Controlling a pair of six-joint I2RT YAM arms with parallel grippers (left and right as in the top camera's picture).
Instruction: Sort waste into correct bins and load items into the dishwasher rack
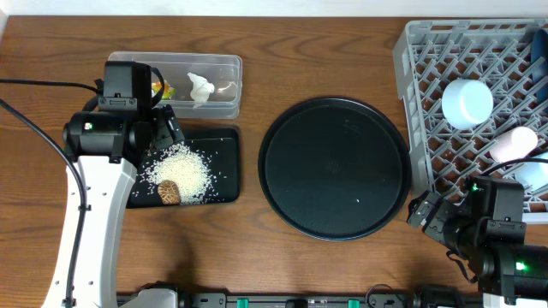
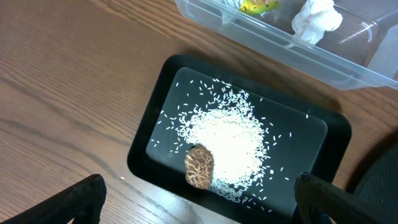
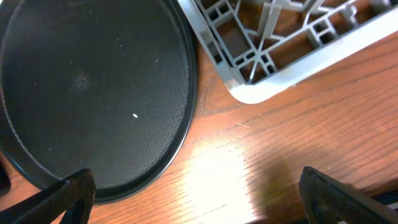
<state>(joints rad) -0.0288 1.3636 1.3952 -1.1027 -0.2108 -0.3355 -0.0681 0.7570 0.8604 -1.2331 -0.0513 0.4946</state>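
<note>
The left tool stands wide and empty to the left of the round black tray, over a shallow black rectangular tray. That tray holds a spread of loose white rice and, at the near edge of the rice, a small brown food lump. Left of the round black tray and further back sits the clear tub, with a crumpled white tissue and a yellow-green wrapper inside it. The right tool is also wide and empty, above the bare tabletop at the round tray's near right rim. Right of the round tray stands the grey rack, carrying a pale bowl, a pink cup, a light-blue cup and, at its far side, a sliver of blue plate.
</note>
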